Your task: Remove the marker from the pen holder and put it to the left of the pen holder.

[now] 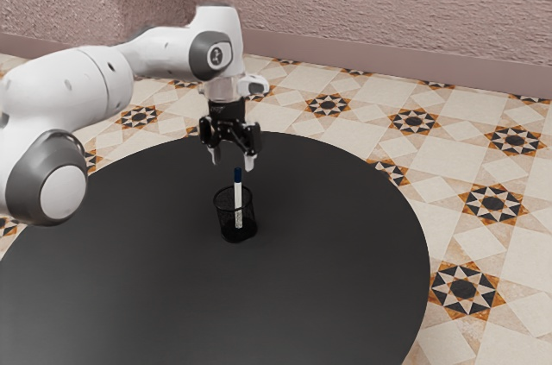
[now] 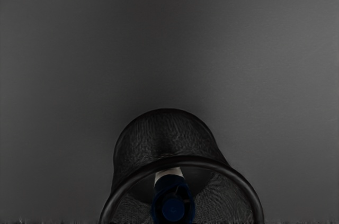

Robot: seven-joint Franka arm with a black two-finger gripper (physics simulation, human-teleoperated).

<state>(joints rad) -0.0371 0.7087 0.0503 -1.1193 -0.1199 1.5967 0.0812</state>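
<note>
Arm joint (image 1: pixel 64 191) looms near at left; open pincer (image 1: pixel 233 162) is poised above the marker (image 1: pixel 238 196)

From that joint, at the exterior view's left, the arm (image 1: pixel 86 82) crosses the far part of the round black table (image 1: pixel 310 279) and ends over the pen holder (image 1: pixel 225 219). If the marker is later let go on its side from any height, it could roll across the smooth top. Next to the right, the holder's mesh rim (image 1: pixel 216 200) is the likeliest snag: should the hand come down off line, a finger could land on it and tip or shove the holder. The light-looking holder may also ride up or slide if the marker drags against the mesh during a slanted pull. A little farther right, the marker stands nearly upright inside the holder, its blue cap (image 1: pixel 237 174) rising above the rim. That cap is a small target; a shallow or lopsided squeeze could slip off it or push the marker over against the wall.

As for the pincer, its fingers are spread wide, one to the left of the cap's line and one to the right, and nothing is held between them. Both fingertips look just above the cap, touching neither it nor the holder. A straight, centred descent seems called for before closing, then a vertical lift until the marker's lower end passes the rim.
</note>
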